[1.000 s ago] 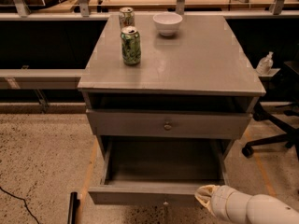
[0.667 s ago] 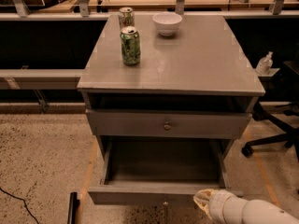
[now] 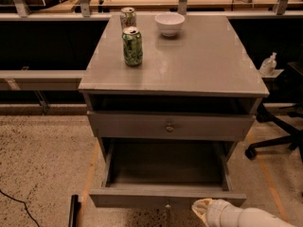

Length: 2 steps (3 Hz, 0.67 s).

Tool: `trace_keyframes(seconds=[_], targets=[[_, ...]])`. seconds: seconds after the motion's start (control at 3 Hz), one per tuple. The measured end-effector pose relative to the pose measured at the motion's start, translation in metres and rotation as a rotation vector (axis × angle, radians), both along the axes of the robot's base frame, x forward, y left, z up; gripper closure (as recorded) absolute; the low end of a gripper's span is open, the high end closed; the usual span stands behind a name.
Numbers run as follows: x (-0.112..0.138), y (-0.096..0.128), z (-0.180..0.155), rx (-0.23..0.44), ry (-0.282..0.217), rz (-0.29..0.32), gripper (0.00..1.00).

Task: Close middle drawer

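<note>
The middle drawer (image 3: 142,196) is pulled far out of the grey cabinet (image 3: 189,74). Its shallow empty box is open to view, and a tiny knob (image 3: 166,205) sits at the centre of its front. Above it is the top drawer (image 3: 132,126) with a bigger round knob (image 3: 169,126) and a dark gap above its front. The lowest drawer is hidden. My gripper (image 3: 201,208), a cream tip on a white arm, comes in from the bottom right. It is right at the drawer front's right part, just below its edge.
On the cabinet top stand a green can (image 3: 132,46), a second can (image 3: 128,17) behind it and a white bowl (image 3: 169,23). An office chair base (image 3: 279,136) is at the right. A dark object (image 3: 74,211) lies on the speckled floor at the lower left.
My gripper has shifted slightly down and left along the drawer front. The middle drawer stays pulled out as far as before.
</note>
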<state>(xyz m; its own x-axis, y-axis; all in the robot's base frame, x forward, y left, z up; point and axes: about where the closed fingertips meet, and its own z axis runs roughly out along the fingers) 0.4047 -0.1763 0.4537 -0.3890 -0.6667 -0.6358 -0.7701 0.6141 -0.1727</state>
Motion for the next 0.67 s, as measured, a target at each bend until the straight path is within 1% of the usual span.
trace_keyframes(seconds=[0.33,0.67], targets=[[0.004,0.006,-0.027,0.035,0.0,0.005,1.0],[0.015,0.011,-0.047,0.059,-0.036,0.015,1.0]])
